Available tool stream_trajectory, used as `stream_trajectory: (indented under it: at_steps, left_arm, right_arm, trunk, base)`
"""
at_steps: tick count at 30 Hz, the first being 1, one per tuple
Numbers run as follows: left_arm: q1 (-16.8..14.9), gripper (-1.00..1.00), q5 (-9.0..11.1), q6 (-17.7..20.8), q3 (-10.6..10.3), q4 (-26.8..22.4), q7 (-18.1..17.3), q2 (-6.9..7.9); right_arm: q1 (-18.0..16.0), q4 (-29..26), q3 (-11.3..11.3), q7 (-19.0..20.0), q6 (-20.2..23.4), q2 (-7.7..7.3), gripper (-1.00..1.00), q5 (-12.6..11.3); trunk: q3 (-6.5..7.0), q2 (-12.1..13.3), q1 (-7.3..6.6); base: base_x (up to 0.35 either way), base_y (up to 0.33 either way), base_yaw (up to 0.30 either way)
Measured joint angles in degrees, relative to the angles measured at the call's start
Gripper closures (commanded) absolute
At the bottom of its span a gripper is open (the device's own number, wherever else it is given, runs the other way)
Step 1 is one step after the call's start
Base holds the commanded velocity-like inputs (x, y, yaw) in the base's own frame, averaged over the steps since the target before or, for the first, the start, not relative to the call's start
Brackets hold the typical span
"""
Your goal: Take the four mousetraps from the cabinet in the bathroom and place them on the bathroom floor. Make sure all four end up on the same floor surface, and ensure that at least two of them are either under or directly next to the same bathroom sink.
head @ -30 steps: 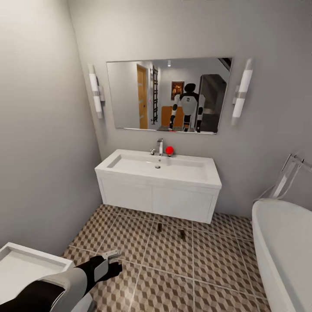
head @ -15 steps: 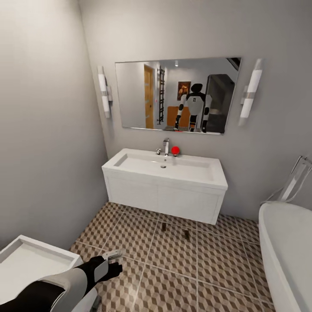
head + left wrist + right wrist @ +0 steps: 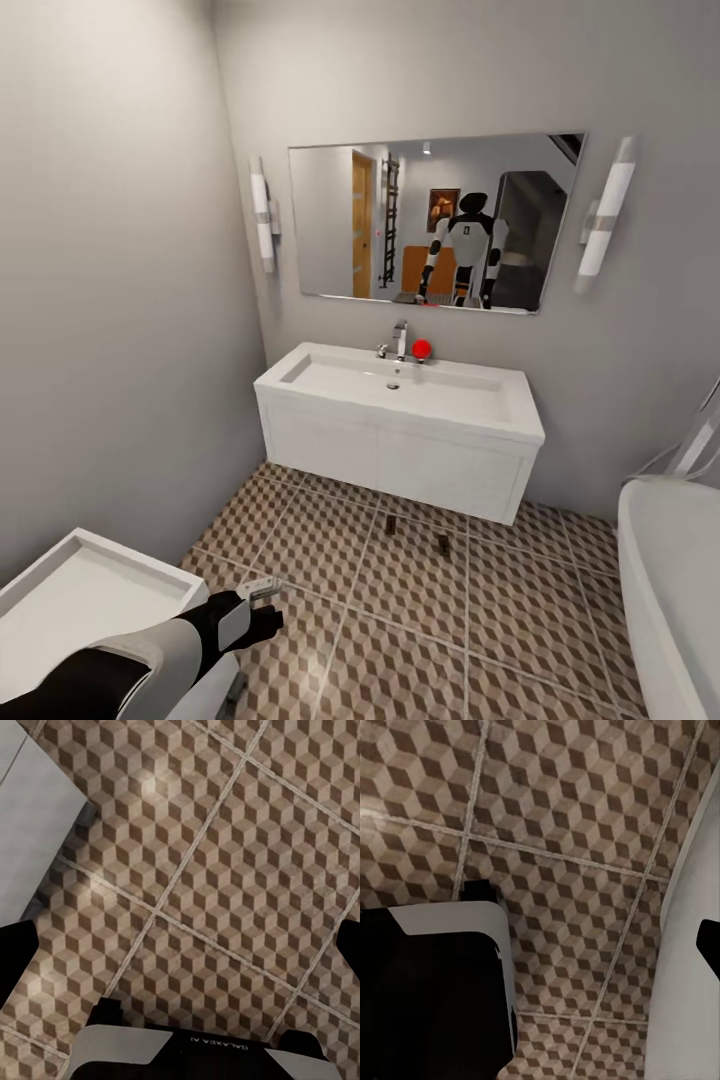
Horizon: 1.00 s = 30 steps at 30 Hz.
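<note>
**Desk:** What fills the frame, biggest first?

**Photographer:** The bathroom floor (image 3: pixel 480 610), cube-patterned tile in brown and beige, runs wall to wall. Over it hangs the sink (image 3: pixel 400 420), a wide white basin under a mirror (image 3: pixel 435 222) that reflects the robot. A white bathtub (image 3: pixel 670 590) edges in on one side, a small white drawer unit (image 3: pixel 80 600) on the other.

**Desk:** And the mousetraps?

**Photographer:** Two small dark-and-tan pieces lie on the tiles just in front of the sink's lower edge, one mousetrap (image 3: pixel 391 524) and a second mousetrap (image 3: pixel 442 543) near it, apart from each other. They are too small here to read in detail.

**Desk:** The grippers?

**Photographer:** The left gripper (image 3: pixel 265 590) hangs over bare tile beside the drawer unit, carrying nothing I can see; in the left wrist view its dark fingertips (image 3: pixel 16 945) sit at opposite edges, so the jaws stand wide apart. The right gripper's state I cannot tell.

**Desk:** How would a trap handle?

**Photographer:** Judging by the look, a light, stiff little board. Best pinched across its long wooden edges, clear of the metal parts, which could snag or shift.
</note>
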Motion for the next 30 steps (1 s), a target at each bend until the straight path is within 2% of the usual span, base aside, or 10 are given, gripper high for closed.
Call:
stream_trajectory:
  at_steps: [8,19,30]
  left_arm:
    - [0.02,-1.00,0.00,0.02,0.01,-0.01,0.02,-0.07]
    - [0.02,-1.00,-0.04,-0.05,0.01,-0.01,0.05,-0.10]
    - [0.01,-1.00,-0.08,-0.10,0.00,0.00,0.10,-0.11]
  right_arm:
    - [-0.01,0.01,0.02,0.01,-0.01,0.00,-1.00,0.00]
    - [-0.01,0.01,0.06,0.02,-0.01,0.01,-1.00,0.00]
    - [0.02,0.00,0.06,-0.01,0.00,0.00,-1.00,0.00]
  trunk:
    - [0.01,0.03,-0.01]
    - [0.01,0.03,-0.01]
    - [0.01,0.03,-0.01]
  base:
    - [0.000,0.000,0.076]
    - [0.000,0.000,0.207]
    - [-0.001,0.000,0.053]
